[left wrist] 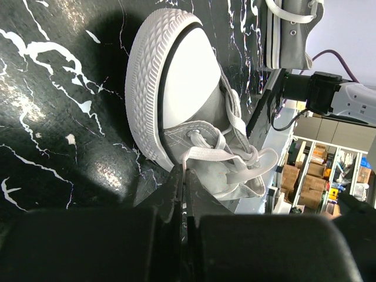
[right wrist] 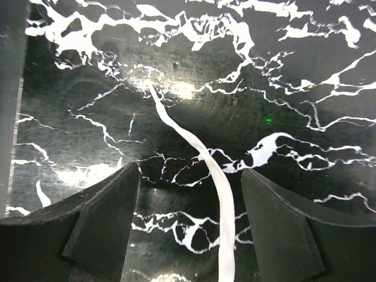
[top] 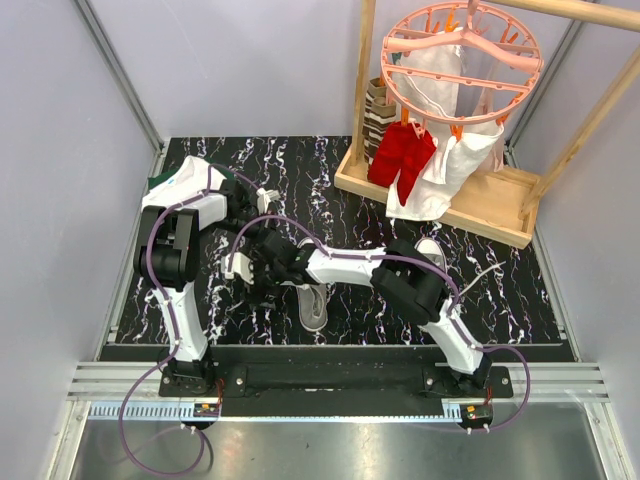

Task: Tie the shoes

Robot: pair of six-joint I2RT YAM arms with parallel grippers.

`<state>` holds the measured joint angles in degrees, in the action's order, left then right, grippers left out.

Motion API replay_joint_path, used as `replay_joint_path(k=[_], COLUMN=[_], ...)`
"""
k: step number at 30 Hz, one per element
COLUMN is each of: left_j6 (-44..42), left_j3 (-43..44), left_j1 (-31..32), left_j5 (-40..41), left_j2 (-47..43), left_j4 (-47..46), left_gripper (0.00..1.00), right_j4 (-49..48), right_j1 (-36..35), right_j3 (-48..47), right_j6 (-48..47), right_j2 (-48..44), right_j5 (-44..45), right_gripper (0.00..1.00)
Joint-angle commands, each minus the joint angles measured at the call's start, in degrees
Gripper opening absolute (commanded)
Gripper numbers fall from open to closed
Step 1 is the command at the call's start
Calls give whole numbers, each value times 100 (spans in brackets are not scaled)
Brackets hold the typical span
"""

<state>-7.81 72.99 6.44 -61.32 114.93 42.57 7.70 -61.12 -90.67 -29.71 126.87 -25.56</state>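
Note:
One grey shoe (left wrist: 188, 82) with a white toe cap lies on the black marble table (left wrist: 53, 88). In the top view the shoe (top: 313, 305) is just right of both grippers. My left gripper (left wrist: 185, 169) is shut on a loop of its white lace (left wrist: 211, 154), close against the shoe's side. From above, the left gripper (top: 264, 286) is partly hidden under the right arm. The second shoe (top: 430, 250) (left wrist: 288, 35) sits behind the right arm's elbow. My right gripper (right wrist: 189, 173) (top: 262, 248) hangs open over a loose lace end (right wrist: 194, 141), which runs between its fingers without touching them.
A wooden rack (top: 440, 195) at the back right carries a pink round hanger (top: 460, 50) with red and white clothes (top: 400, 160). Folded white and green clothes (top: 165, 185) lie at the back left, behind the left arm. The table's front edge (top: 340, 350) runs just before the arm bases.

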Motion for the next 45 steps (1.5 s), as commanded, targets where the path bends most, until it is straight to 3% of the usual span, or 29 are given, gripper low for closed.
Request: replay_joint_path(k=[1, 7, 18, 24, 30, 34, 37, 38, 45], left_j6=[-159, -194, -203, -185, -133, -176, -168, -168, -220], left_j3=[154, 101, 110, 75, 40, -4, -48, -57, -48], left_j1=[-11, -20, -11, -11, -11, -20, -11, -20, -11], left_j5=[-135, -143, -214, -223, -223, -187, -144, -135, -3], left_j2=[38, 12, 20, 38, 29, 3, -24, -50, -208], left_j4=[32, 32, 41, 32, 50, 41, 41, 41, 41], left_gripper=[0, 0, 0, 0, 0, 0, 0, 0, 0], right_j4=[-199, -51, 565, 732, 812, 820, 881, 908, 1040], right_j1=[21, 258, 303, 215, -118, -242, -269, -269, -251], right_j3=[-319, -644, -557, -460, -110, 199, 287, 278, 462], right_j6=[-131, 413, 511, 282, -201, -298, -324, -316, 9], right_j2=[215, 505, 576, 593, 515, 374, 242, 172, -1004], right_j5=[-28, -379, -503, 76, 1070, 1343, 1405, 1414, 1457], right_gripper=[79, 76, 64, 48, 45, 32, 13, 1, 0])
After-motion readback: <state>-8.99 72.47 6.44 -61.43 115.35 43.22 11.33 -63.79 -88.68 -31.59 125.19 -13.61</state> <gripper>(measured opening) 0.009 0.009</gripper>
